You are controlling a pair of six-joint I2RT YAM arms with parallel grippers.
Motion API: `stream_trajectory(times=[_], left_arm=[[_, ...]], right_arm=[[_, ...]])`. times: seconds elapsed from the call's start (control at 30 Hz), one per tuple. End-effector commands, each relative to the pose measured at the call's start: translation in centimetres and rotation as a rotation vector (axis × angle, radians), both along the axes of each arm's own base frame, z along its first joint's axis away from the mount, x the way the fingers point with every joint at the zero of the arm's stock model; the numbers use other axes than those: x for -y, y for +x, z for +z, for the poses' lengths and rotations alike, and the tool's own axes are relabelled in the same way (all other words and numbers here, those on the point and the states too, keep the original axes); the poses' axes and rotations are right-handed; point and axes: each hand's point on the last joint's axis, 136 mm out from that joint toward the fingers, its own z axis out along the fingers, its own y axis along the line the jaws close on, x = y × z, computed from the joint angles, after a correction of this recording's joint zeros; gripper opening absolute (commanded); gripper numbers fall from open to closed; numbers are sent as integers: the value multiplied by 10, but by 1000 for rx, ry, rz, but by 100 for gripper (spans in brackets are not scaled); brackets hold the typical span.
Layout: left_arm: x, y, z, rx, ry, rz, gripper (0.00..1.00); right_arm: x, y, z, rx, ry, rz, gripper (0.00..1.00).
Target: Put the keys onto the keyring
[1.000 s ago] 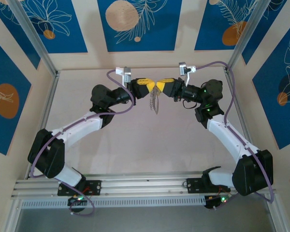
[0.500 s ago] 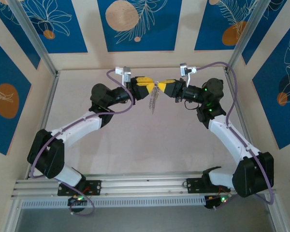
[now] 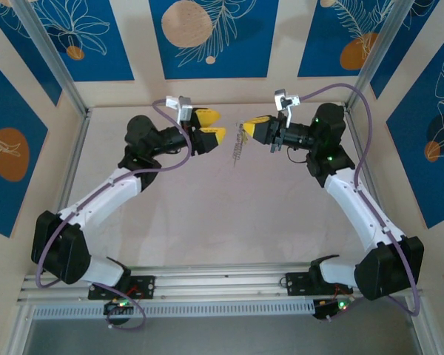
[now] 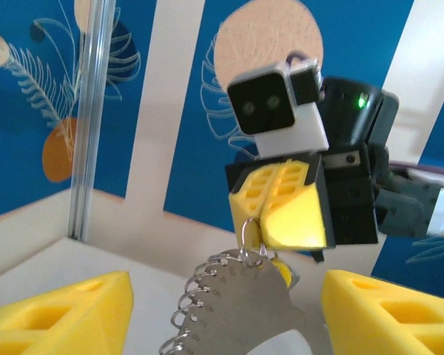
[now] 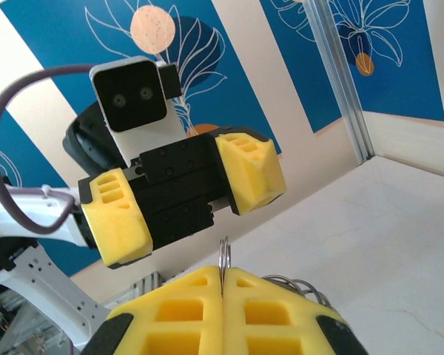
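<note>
My right gripper, closed tight, pinches the keyring by its top, in the upper centre of the overhead frame.
My left gripper sits just left of it, fingers apart, with a gap between; the table stretches broadly below.

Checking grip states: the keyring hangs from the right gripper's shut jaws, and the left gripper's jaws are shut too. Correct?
Not quite. The left gripper has its jaws open, as the top external view shows. The keyring does hang from the shut jaws of the right gripper.
</note>
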Motion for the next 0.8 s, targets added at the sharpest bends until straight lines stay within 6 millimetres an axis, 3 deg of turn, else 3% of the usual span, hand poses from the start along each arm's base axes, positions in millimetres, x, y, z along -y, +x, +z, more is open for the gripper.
stream_trajectory(times=[0.0, 0.47, 0.77], left_arm=[[0, -8, -3, 42, 120, -38, 69], [9, -7, -22, 15, 320, -139, 73], [13, -9, -23, -14, 338, -206, 66]], right_arm=[[-4, -5, -8, 40, -82, 50, 0], [-10, -8, -24, 45, -149, 131, 0], [-13, -20, -22, 45, -142, 173, 0]])
